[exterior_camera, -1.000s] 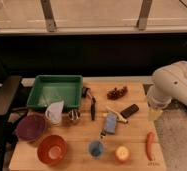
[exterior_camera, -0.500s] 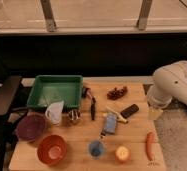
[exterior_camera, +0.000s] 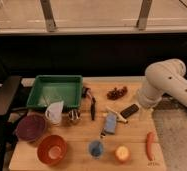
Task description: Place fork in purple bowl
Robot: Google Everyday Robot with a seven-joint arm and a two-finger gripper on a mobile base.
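Observation:
The purple bowl point(exterior_camera: 31, 127) stands at the left front of the wooden table. The fork point(exterior_camera: 103, 132) shows as a thin dark stick along the lower left edge of the blue rectangular pad point(exterior_camera: 110, 123), mid table. My white arm point(exterior_camera: 164, 85) reaches in from the right. Its gripper point(exterior_camera: 138, 107) is at the arm's lower end, by a small black object point(exterior_camera: 130, 111), well to the right of the fork and far from the bowl.
An orange bowl point(exterior_camera: 52, 149), a small blue cup point(exterior_camera: 96, 148), a round yellow fruit point(exterior_camera: 122, 153) and an orange-red stick-shaped thing point(exterior_camera: 149, 145) line the front. A green tray point(exterior_camera: 54, 91), white cup point(exterior_camera: 54, 112), metal cup point(exterior_camera: 74, 115), black-handled utensil point(exterior_camera: 92, 106) and grapes point(exterior_camera: 117, 92) lie behind.

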